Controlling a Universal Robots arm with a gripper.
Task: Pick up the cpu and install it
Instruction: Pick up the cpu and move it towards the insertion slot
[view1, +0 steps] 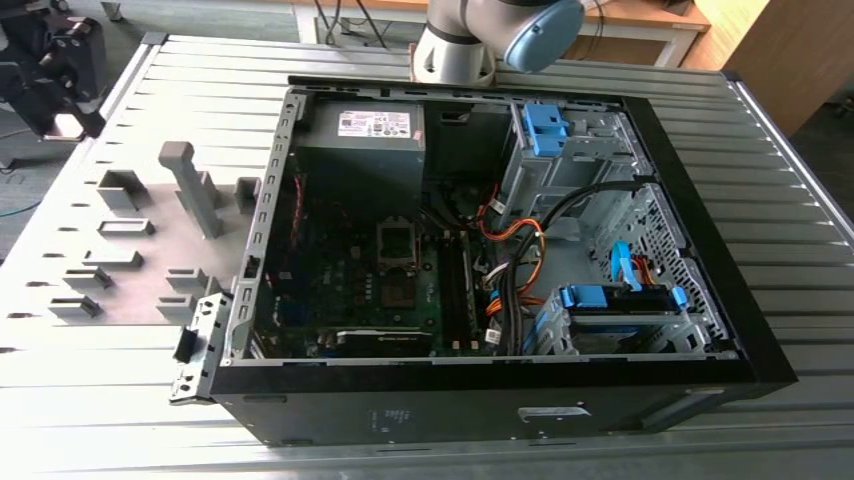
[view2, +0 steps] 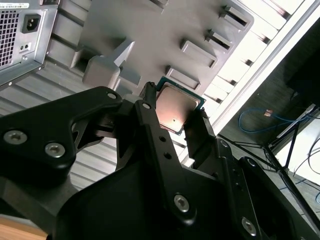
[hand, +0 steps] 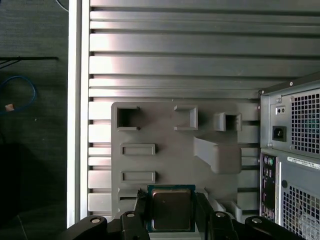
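Observation:
The cpu (hand: 171, 208), a small flat square chip with a silvery top and green edge, sits between the black fingers (hand: 202, 210) of my gripper (hand: 171, 212). In the second wrist view the cpu (view2: 175, 106) is clamped on two opposite sides by the gripper (view2: 172, 117). The gripper hangs above the grey holder plate (hand: 170, 165), beside the back of the computer case. In the exterior view the gripper (view1: 56, 115) is at the far left, off the case. The dark socket frame (view1: 398, 240) lies on the motherboard inside the open case.
The open black computer case (view1: 694, 330) lies on a slatted metal table (view1: 80, 400). Cables (view1: 514, 235), drive cages and a power supply (view1: 363, 128) crowd its inside. Upright blocks (view1: 187, 185) rise from the holder plate. The table edge (hand: 75, 125) is close.

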